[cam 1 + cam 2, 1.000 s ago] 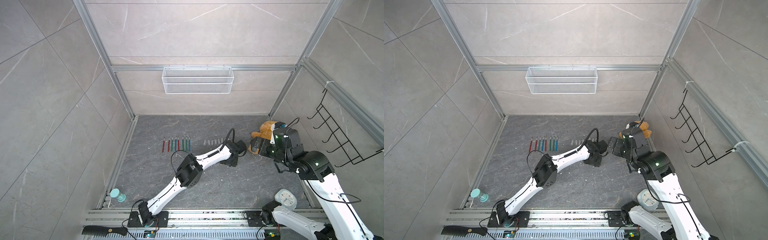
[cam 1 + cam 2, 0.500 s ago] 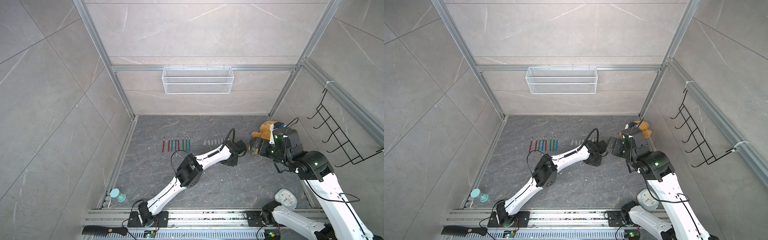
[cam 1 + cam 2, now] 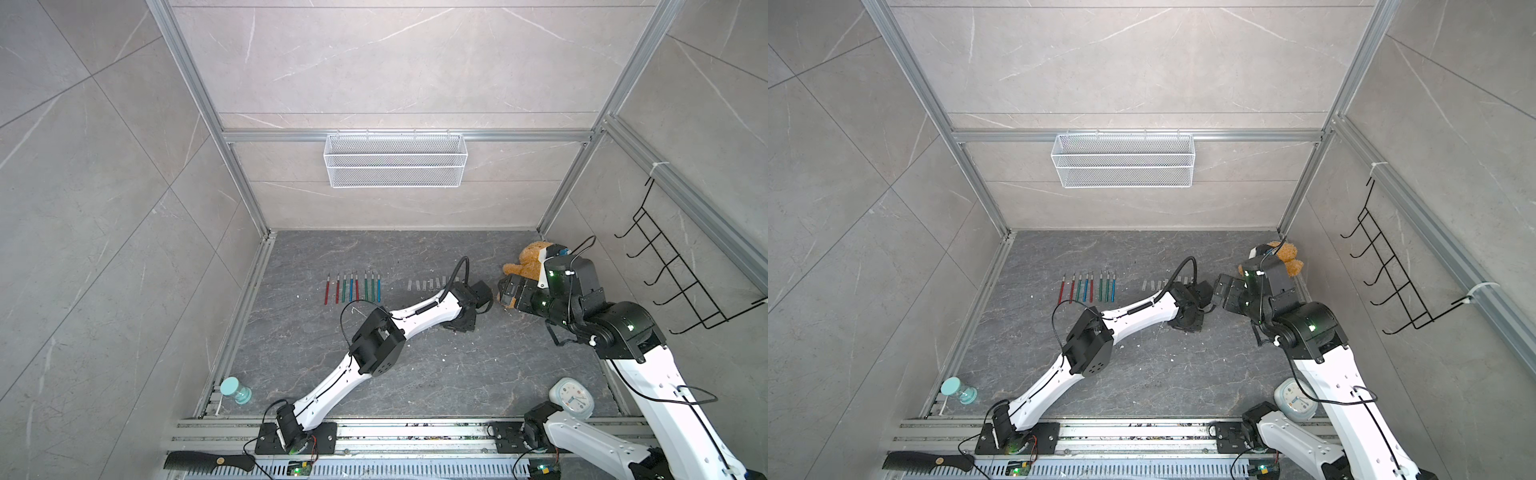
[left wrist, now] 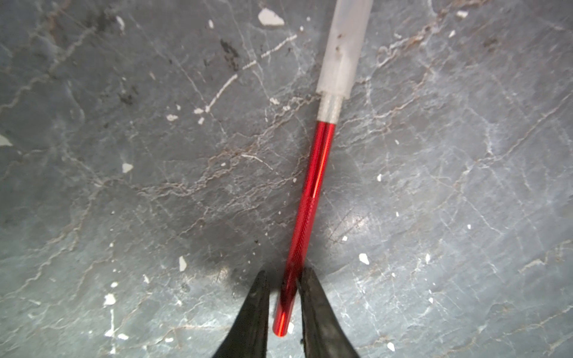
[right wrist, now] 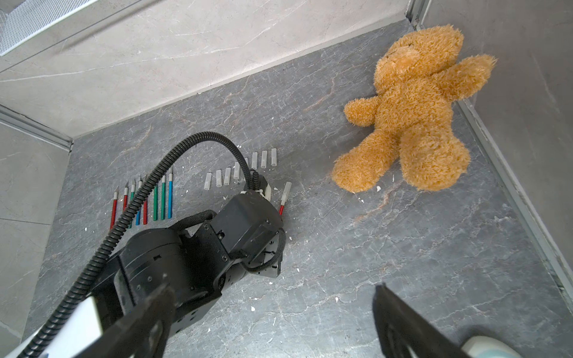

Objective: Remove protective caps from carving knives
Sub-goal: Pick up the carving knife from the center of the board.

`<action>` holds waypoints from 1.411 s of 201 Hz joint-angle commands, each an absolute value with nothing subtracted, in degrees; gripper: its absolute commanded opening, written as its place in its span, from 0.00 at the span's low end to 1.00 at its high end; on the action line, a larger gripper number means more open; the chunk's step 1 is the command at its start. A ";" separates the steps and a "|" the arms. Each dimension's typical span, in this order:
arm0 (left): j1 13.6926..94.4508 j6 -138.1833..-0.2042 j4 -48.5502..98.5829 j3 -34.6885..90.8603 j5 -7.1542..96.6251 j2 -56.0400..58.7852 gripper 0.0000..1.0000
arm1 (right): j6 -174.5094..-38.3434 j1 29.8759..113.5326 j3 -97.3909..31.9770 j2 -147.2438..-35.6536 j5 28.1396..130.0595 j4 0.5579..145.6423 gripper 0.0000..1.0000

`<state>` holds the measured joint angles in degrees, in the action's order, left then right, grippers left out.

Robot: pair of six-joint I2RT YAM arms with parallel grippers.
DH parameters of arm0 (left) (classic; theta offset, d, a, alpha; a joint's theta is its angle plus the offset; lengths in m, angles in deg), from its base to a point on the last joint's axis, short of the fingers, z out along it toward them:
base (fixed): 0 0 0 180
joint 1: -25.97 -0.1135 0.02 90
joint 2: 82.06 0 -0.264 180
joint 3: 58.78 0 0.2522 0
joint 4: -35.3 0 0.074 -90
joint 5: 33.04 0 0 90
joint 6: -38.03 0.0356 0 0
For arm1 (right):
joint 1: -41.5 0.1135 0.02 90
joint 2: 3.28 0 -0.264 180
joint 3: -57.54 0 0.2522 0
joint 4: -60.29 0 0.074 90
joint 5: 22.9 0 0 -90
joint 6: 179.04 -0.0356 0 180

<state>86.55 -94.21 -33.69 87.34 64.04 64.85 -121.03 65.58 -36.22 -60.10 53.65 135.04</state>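
A red carving knife [image 4: 313, 186] lies on the dark floor with its translucent protective cap [image 4: 344, 52] still on the tip. My left gripper [image 4: 283, 272] points down over the handle's far end. Its jaws are narrowed around it: one finger touches the handle and a slim gap shows at the other. The same capped knife [image 5: 281, 209] shows beside the left wrist in the right wrist view. Several uncapped knives [image 3: 352, 286] lie in a row, with several loose caps [image 3: 424, 284] to their right. My right gripper [image 5: 273, 297] hovers wide open and empty, just right of the left wrist.
A brown teddy bear [image 3: 528, 262] lies in the back right corner behind the right arm. A small clock [image 3: 571, 397] sits at front right, a teal bottle [image 3: 235, 390] at front left and a black comb [image 3: 208, 461] on the front rail. White specks litter the floor.
The left jaws have been closing in around the red handle. Both arms stay almost where they were.
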 commanded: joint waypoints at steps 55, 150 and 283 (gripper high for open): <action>87.38 -94.64 -33.90 80.46 60.88 66.60 0.05 | -122.00 65.41 -35.41 -59.45 53.51 134.45 1.00; 85.12 -87.51 -18.52 57.89 63.88 39.61 0.00 | -122.95 65.40 -35.60 -59.43 53.55 133.37 1.00; 84.60 -80.61 1.22 22.53 56.15 8.31 0.00 | -125.31 65.41 -35.66 -71.34 71.68 122.21 0.89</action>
<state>84.80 -81.86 -3.37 25.48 58.09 13.05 -124.09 65.51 -36.05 -68.87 65.10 127.13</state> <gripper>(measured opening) 0.075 0.906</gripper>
